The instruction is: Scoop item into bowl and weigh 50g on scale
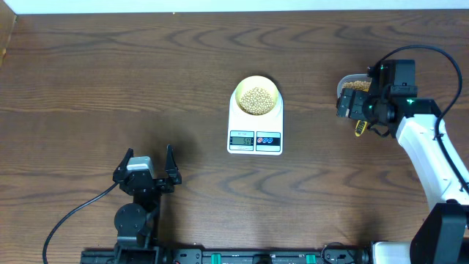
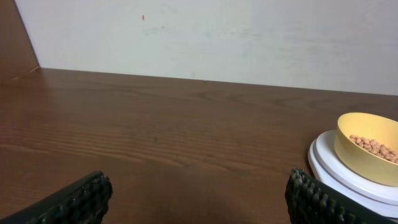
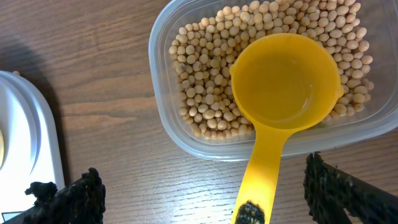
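Observation:
The pale yellow-green bowl (image 1: 256, 86) stands on the white scale (image 1: 255, 136) at the table's middle, holding tan beans (image 1: 256, 100). The left wrist view shows this bowl (image 2: 360, 158), its beans (image 2: 373, 146) and the scale (image 2: 336, 177) at the right edge. My left gripper (image 1: 149, 155) (image 2: 196, 196) is open near the front left, with only bare table between its fingers. My right gripper (image 1: 359, 110) (image 3: 205, 193) hangs open over the handle of an empty yellow scoop (image 3: 283, 87), touching nothing. The scoop lies on beans (image 3: 205, 68) in a clear tub (image 3: 163, 118).
The clear tub (image 1: 355, 82) sits right of the scale, partly under my right arm. The scoop's handle end (image 1: 359, 130) pokes out toward the front. A corner of the scale (image 3: 31, 137) shows left of the right gripper. A pale wall (image 2: 217, 37) bounds the table's far edge.

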Tool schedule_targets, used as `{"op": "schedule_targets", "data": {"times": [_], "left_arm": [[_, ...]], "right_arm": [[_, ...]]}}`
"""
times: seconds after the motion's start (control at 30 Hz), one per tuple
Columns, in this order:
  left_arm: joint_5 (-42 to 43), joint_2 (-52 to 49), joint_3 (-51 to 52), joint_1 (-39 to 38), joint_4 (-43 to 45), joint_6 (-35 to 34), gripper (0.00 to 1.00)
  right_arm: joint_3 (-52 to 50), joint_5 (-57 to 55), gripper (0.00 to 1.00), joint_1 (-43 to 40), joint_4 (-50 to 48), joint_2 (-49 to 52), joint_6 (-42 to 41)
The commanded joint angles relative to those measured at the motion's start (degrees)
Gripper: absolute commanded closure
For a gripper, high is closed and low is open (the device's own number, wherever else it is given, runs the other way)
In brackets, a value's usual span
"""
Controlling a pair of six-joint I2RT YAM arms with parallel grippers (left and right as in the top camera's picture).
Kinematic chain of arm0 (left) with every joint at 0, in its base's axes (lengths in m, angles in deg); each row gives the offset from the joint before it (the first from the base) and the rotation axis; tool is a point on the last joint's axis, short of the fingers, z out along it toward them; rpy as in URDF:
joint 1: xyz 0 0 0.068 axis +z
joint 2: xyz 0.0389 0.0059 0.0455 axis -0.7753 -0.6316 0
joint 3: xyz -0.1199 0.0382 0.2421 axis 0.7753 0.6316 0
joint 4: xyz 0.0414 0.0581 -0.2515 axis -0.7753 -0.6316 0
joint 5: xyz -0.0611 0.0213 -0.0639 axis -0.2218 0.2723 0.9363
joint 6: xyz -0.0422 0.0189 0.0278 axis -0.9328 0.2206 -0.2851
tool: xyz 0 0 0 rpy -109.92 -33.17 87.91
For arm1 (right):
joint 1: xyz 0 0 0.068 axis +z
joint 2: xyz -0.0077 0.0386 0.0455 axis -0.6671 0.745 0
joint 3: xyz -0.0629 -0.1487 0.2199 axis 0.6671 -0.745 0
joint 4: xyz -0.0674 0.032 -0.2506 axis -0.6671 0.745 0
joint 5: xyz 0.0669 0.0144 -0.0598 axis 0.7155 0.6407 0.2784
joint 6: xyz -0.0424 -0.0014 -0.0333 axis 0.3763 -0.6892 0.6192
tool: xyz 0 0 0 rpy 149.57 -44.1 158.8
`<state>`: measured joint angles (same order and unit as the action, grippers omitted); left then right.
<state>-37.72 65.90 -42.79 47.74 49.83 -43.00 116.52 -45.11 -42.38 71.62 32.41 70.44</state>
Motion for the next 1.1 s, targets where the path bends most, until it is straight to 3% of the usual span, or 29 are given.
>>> {"op": "schedule_targets", "data": {"times": [0.0,1.07], "left_arm": [[-0.4,0.3,1.0,0.3,-2.5,0.1,0.09],[-0.4,0.3,1.0,0.3,-2.5,0.1,0.09]], "right_arm": [[0.3,0.3,0.01,-0.1,0.1,0.3,0.8],[0.3,-1.0,0.01,-0.2,0.0,0.3,0.9]]}}
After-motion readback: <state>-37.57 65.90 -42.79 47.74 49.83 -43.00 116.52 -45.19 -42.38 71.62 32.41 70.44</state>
